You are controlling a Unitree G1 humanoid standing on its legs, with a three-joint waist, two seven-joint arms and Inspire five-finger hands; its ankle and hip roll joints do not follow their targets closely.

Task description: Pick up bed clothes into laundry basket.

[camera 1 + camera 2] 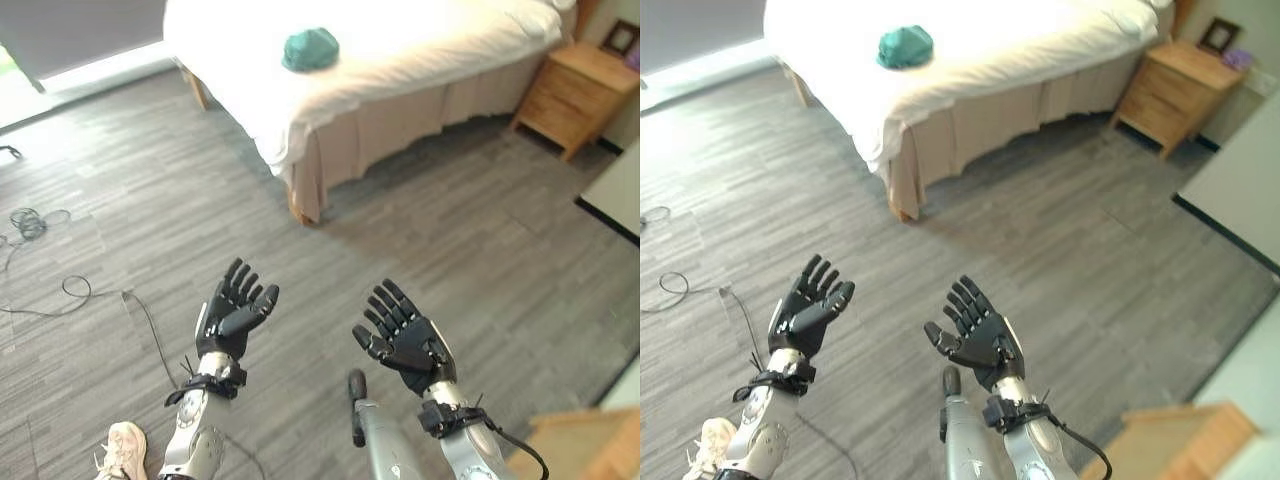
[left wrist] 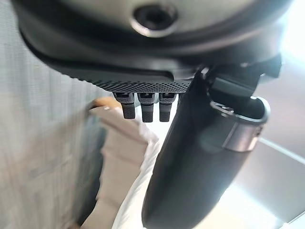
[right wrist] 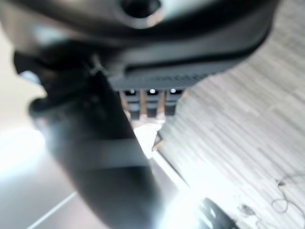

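Fingers on both hands are spread straight and released, holding nothing. The left hand (image 1: 235,310) hangs palm-inward over the grey wood-plank floor (image 1: 480,250), and the right hand (image 1: 405,340) hangs beside it at about the same height, also palm-inward, the two well apart from each other. Neither hand touches anything. In each wrist view the fingers (image 2: 147,106) stick out straight past the palm, with the thumb standing out beside them.

Far ahead of the hands stands the bed (image 1: 400,60), covered in a white sheet that hangs over a beige skirt. A bundle of teal cloth (image 1: 310,49) lies on top of the bed, near its left edge, crumpled into a small heap and well apart from both hands. A wooden nightstand (image 1: 575,95) stands just beside the bed on the right. A pale shoe (image 1: 122,450) lies on the floor near the left arm.
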